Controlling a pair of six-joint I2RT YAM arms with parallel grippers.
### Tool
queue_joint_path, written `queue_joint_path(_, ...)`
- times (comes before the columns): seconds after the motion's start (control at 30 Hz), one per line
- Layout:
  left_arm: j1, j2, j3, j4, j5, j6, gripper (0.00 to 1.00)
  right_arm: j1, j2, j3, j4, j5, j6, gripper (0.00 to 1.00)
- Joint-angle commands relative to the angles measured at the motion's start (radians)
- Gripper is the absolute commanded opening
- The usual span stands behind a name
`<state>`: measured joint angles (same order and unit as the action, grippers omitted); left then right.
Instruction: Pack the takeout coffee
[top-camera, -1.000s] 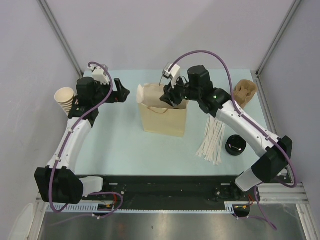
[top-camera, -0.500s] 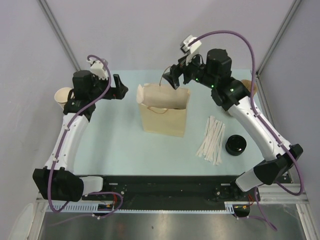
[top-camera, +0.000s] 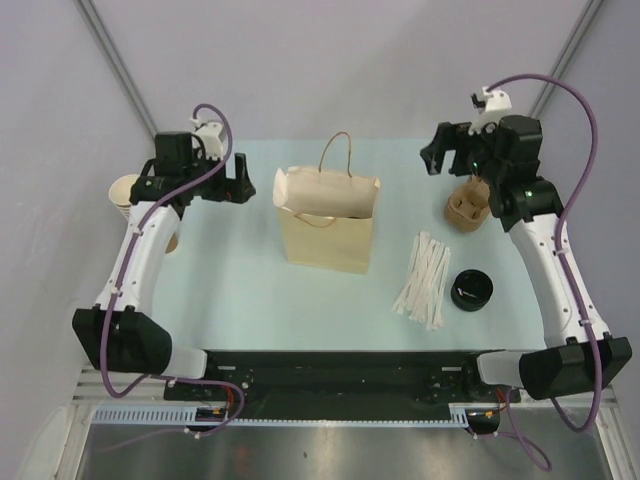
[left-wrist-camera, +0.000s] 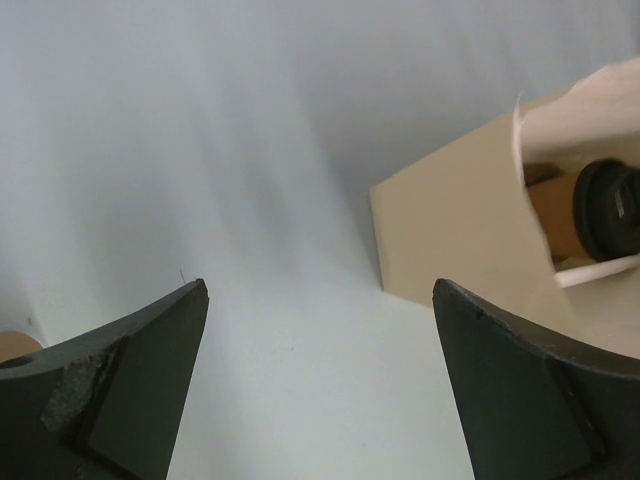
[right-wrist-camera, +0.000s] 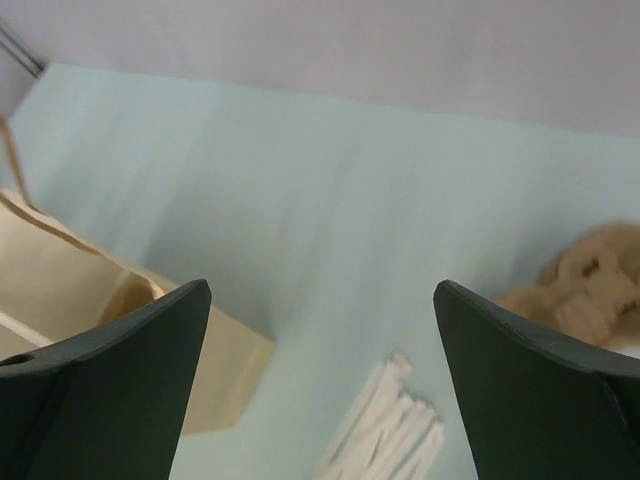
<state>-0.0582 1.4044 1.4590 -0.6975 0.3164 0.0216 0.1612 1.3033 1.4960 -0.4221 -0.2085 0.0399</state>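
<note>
A tan paper bag (top-camera: 328, 228) stands mid-table with its handle up. Through its open top in the left wrist view I see the takeout coffee (left-wrist-camera: 556, 214), a brown cup lying inside the bag (left-wrist-camera: 450, 230) with a black lid (left-wrist-camera: 606, 208) on it. The brown pulp carrier tray (top-camera: 468, 207) sits at the back right, also at the right edge of the right wrist view (right-wrist-camera: 592, 283). My left gripper (top-camera: 238, 178) is open and empty just left of the bag (left-wrist-camera: 320, 290). My right gripper (top-camera: 438, 156) hangs open and empty, high beside the carrier (right-wrist-camera: 322, 288).
A stack of nested tan cups (top-camera: 127, 196) stands at the far left edge. White stir sticks (top-camera: 424, 280) lie fanned right of the bag, seen too in the right wrist view (right-wrist-camera: 390, 432). Black round lids (top-camera: 471, 290) sit near them. Walls close in the back.
My right gripper opened, lifted out of the bag's mouth and swung back to the right, above the carrier tray. The left arm shifted only slightly.
</note>
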Motion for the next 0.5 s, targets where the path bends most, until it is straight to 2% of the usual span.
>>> queue_joint_path(0.0, 0.008, -0.054, -0.150, -0.065, -0.004, 0.100, 0.99, -0.048, -0.093, -0.139, -0.135, -0.017, 0.034, 1.00)
queue_joint_path(0.27, 0.008, -0.142, -0.397, -0.007, -0.049, 0.170, 1.00, -0.063, -0.266, -0.397, -0.172, 0.007, 0.018, 1.00)
queue_joint_path(0.47, 0.008, -0.153, -0.420, 0.009, -0.059, 0.207, 0.99, -0.063, -0.320, -0.470, -0.152, 0.007, 0.015, 1.00)
